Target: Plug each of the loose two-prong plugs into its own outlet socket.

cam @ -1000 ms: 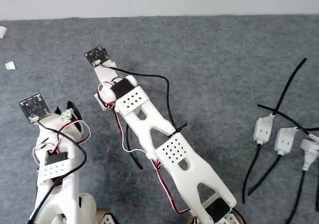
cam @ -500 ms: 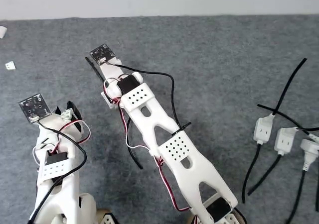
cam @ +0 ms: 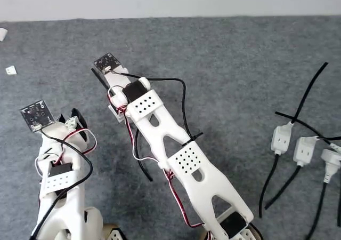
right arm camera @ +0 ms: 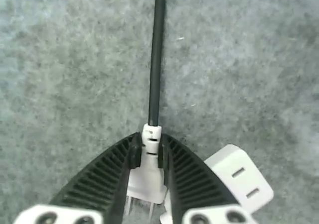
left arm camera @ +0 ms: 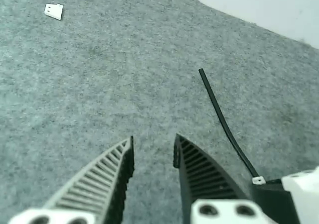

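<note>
Within the right hand [right arm camera: 149,143], a white two-prong plug [right arm camera: 146,180] with black cord [right arm camera: 157,55]

No legible text or markings.

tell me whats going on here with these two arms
The right arm's end effector is shut on a white two-prong plug, its black cord trailing out ahead over the grey mat. A white outlet socket lies on the mat close beside that plug, but the prongs are not in it yet. The left end effector hangs open over bare mat, holding nothing. Across the table, three more white connectors on black cords lie untouched.
</note>
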